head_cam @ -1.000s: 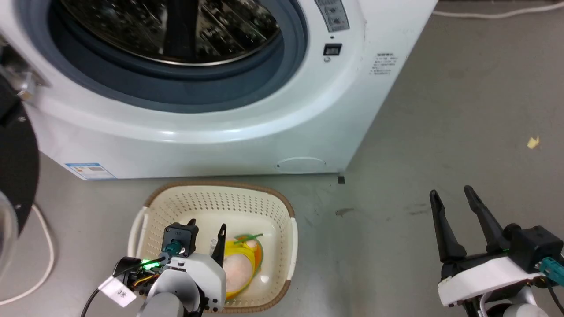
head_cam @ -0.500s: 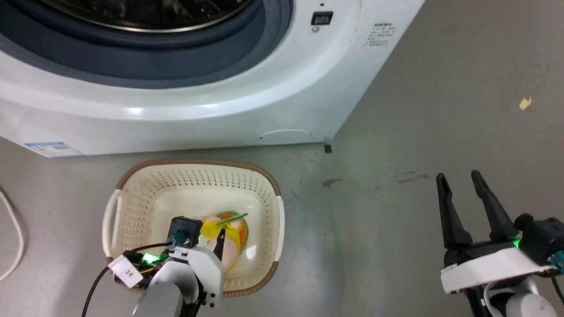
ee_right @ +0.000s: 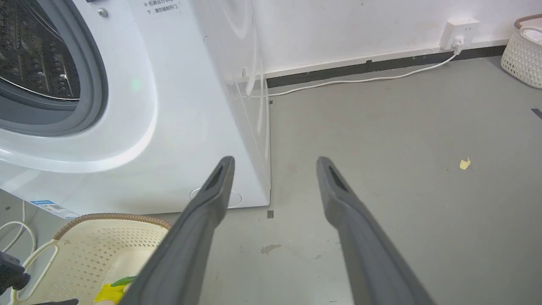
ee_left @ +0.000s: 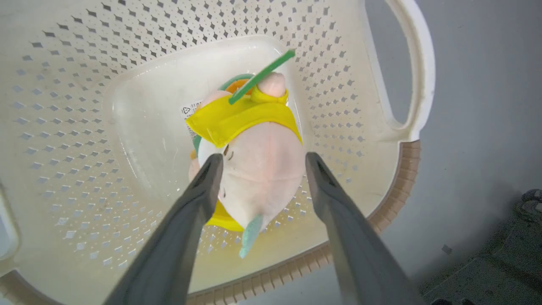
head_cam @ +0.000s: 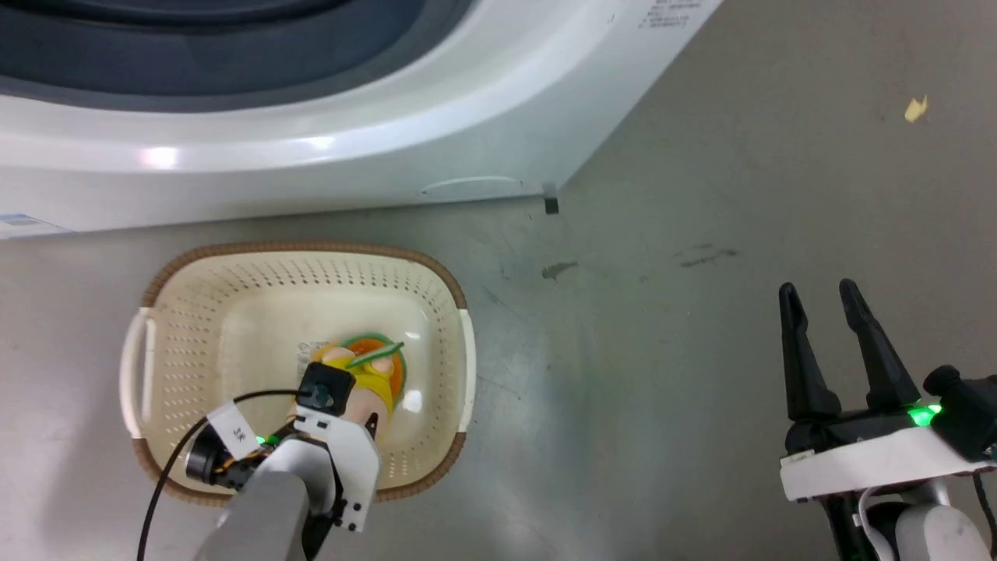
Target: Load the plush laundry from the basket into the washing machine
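Observation:
The plush laundry (head_cam: 372, 372) lies on the floor of the cream basket (head_cam: 311, 251), pale-pink face up, with a yellow hood and a green strip. In the left wrist view the plush (ee_left: 258, 169) sits between the fingers of my left gripper (ee_left: 262, 159), which is open. One finger touches the face and the other stands just beside it. My left gripper (head_cam: 362, 417) reaches down inside the basket. My right gripper (head_cam: 818, 290) hangs open and empty over bare floor at the lower right. The washing machine (head_cam: 389, 117) stands behind the basket, its steel drum (ee_right: 38, 55) open to view.
On the grey floor to the right lies a yellow scrap (head_cam: 915, 109), with a dark stain (head_cam: 557, 269) nearer the washer's corner. A white cable (ee_right: 360, 80) runs along the wall to a socket (ee_right: 459, 27). A white woven basket (ee_right: 523, 55) stands far right.
The head camera has tilted down, so the washer has slid up the picture. My left gripper has gone deeper into the basket and now straddles the plush. The right gripper has sunk a little.

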You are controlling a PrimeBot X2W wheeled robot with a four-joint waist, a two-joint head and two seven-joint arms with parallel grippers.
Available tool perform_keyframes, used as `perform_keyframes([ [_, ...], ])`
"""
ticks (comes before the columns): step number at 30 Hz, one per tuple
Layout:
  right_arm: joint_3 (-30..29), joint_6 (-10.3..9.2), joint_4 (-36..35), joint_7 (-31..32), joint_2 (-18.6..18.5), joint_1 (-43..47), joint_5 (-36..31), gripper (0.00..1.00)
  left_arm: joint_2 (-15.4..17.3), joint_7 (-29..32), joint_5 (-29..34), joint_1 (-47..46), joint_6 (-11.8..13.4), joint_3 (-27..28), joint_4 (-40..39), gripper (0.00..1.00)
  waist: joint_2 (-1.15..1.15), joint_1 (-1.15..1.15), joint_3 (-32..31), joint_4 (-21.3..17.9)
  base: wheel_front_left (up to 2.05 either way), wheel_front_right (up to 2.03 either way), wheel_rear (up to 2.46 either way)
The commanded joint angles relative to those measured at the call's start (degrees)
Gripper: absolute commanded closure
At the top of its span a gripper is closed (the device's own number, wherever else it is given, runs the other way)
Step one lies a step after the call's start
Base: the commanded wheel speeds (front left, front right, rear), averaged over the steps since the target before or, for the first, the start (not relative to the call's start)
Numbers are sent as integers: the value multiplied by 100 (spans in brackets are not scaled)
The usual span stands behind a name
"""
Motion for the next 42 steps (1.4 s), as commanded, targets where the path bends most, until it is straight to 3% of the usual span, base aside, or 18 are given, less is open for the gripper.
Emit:
perform_keyframes([
  [1,19,3,-31,-65,-6,-148,113,0,78,63,14,-224,-42,-114,206,0,0,0,191,-103,0,0,0],
  [18,92,4,-68,-255,-7,-398,521,0,348,484,-34,-1169,45,-631,1159,0,0,0,1087,-431,0,0,0],
  [19,105,4,-64,-267,-7,-418,540,0,356,515,-47,-1211,50,-657,1219,43,0,0,1127,-445,0,0,0],
  [20,118,4,-60,-279,-7,-438,558,0,360,537,-62,-1246,53,-684,1279,100,0,0,1160,-456,0,0,0],
  [30,17,4,36,-422,-7,-510,536,0,187,92,-403,-1214,151,-882,1983,100,0,0,694,-313,0,0,0],
  [42,-228,5,116,-526,-8,-51,42,0,-104,-1683,-772,-724,104,-987,2241,100,0,0,-834,319,0,0,0],
])
